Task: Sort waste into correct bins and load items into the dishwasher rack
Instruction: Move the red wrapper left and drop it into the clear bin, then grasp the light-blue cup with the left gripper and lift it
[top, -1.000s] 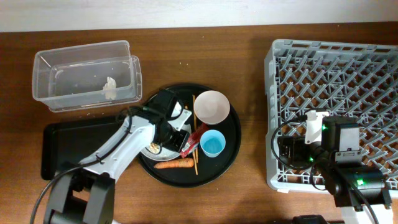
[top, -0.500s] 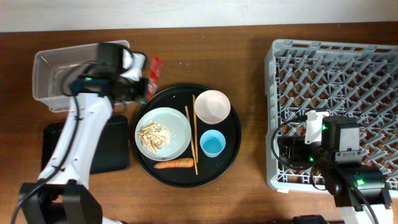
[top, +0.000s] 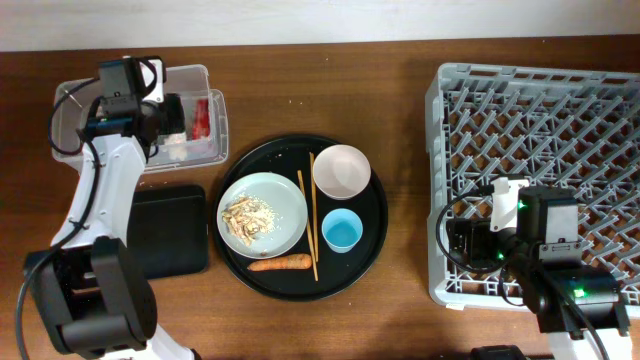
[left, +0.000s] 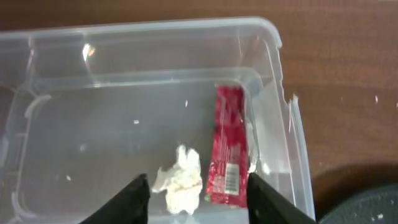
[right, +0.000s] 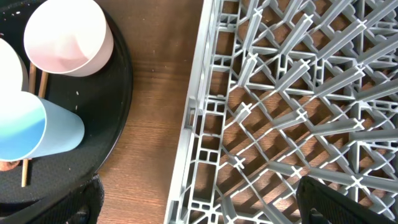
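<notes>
The red wrapper (left: 227, 146) lies flat inside the clear tub (top: 70, 95), beside the crumpled white tissue (left: 180, 185). My left gripper (left: 198, 202) hangs over them, open, nothing between its fingers. On the round black tray (top: 375, 225) sits the grey-green plate (top: 275, 195) with beige food scraps (top: 247, 214); an orange carrot (top: 281, 264), wooden chopsticks (top: 308, 215), a white bowl (top: 341, 172) and a blue cup (top: 342, 231) are beside it. My right gripper (right: 202, 205) stands open above the left edge of the dishwasher rack (top: 560, 130), holding nothing.
A shallow black rectangular tray (top: 170, 230) lies in front of the tub, partly under my left arm. Bare wooden table separates the round tray from the rack.
My left arm swung from the round tray to above the clear tub with the red wrapper. Its jaws opened and the wrapper now lies in the tub. The right arm stayed still.
</notes>
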